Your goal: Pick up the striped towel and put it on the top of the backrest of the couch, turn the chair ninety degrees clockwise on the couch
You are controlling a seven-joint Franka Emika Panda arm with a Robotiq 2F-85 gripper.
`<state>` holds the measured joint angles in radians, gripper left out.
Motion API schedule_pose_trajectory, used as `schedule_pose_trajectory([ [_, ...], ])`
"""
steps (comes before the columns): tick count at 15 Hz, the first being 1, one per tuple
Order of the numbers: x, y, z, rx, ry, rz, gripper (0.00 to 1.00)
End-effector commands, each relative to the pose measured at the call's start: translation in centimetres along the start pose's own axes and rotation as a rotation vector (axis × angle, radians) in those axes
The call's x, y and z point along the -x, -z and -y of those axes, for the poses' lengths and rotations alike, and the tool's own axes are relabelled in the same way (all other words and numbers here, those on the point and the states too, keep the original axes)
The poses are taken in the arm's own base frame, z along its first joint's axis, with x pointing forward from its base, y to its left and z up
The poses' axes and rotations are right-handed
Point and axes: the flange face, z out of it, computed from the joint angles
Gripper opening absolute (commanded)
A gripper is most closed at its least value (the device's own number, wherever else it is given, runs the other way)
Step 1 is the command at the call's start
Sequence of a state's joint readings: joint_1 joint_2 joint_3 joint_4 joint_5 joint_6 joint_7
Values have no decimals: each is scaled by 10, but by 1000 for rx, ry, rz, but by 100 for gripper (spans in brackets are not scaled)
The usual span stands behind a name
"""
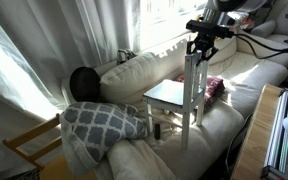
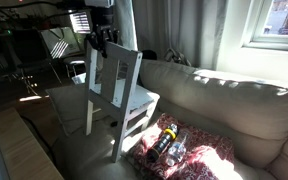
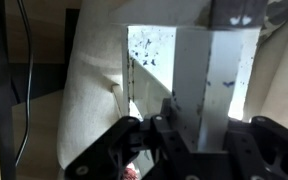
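So the jaws are sitting right on the top rail of the chair (image 1: 168,93), pinched in narrow on it. In both exterior views the fingers straddle the thin frame, and I read that as a proper hold, not just hovering over it. The wrist view looks straight down past the jaws onto the flat speckled seat (image 3: 174,70), so the grab comes from directly above.

Makes sense to me. The top of the back frame is the only thin bit you can get at from overhead, and holding it up high gives you a handle to swivel the whole chair around.

The chair stands directly under the jaws on the seat cushion of the couch (image 2: 72,108), with its legs down in the soft padding. It looks a touch tilted in an exterior view (image 2: 119,72), but I can't tell if that's a lift or just the squishy cushion. The backrest of the couch (image 2: 224,95) is off to one side of the jaws and lower, not touching the chair.

The striped towel: honestly can't pick it out for sure in any view, so no clue whether it's up on the backrest. With the jaws on the chair, my guess is this is the turning step.

Stuff to watch for: a couple of bottles (image 2: 170,143) lie on the cushion below the jaws, near the chair legs, and could get clipped in the swing. The lattice cushion (image 1: 99,122) is close beside the chair's front legs.
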<state>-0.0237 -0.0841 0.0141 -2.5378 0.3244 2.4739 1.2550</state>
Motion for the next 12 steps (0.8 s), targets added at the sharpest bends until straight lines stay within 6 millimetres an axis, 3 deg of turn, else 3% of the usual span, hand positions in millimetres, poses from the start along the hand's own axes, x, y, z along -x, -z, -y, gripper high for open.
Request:
schedule_pose_trajectory([
  [1,15,45,6,-147,-31,7,6],
  [5,26,37,7,-157,-39,20,6],
  [7,30,21,8,-108,-18,10,6],
  [8,27,10,10,-76,-22,10,24],
  [9,25,4,11,-62,-30,14,23],
  [10,23,-4,12,-42,-34,11,6],
  [12,21,-17,14,-17,-44,14,6],
])
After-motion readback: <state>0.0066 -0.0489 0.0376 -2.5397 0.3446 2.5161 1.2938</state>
